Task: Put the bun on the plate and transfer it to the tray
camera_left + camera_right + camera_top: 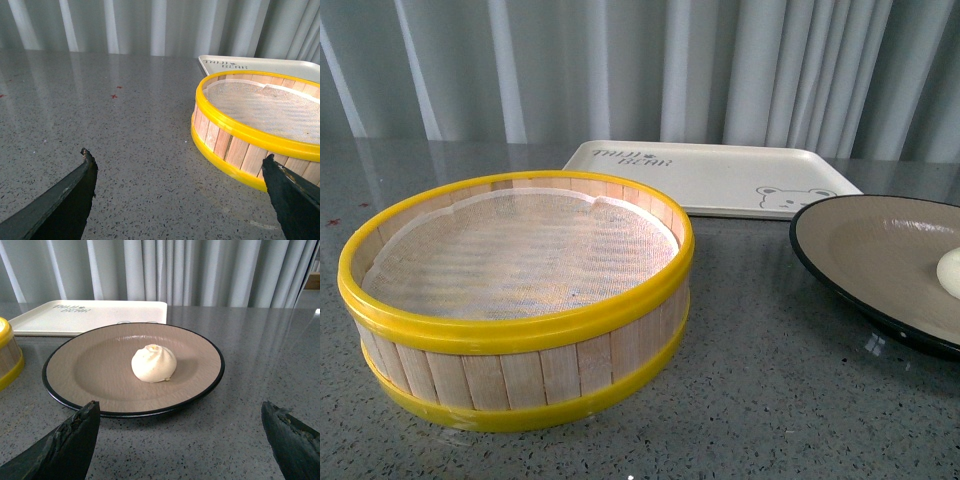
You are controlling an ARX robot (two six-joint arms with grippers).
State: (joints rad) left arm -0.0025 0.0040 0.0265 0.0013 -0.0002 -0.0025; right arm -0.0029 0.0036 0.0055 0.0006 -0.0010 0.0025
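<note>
The bun [950,272] sits loose on the plate [860,245], low at the right edge of the front view, the tray [720,178] behind in the upper middle and the steamer basket [520,330] filling the left; the right gripper [180,406] and the left gripper [176,154] both gape wide, holding nothing. My worry is the lift: the plate is shallow and its black rim glossy, so a tilted or slipping grip could roll the bun off before the tray.

A staged test setup, not a real kitchen: grey speckled tabletop [770,380] (red marker crosses [116,96]) before pale pleated curtains [620,60].
</note>
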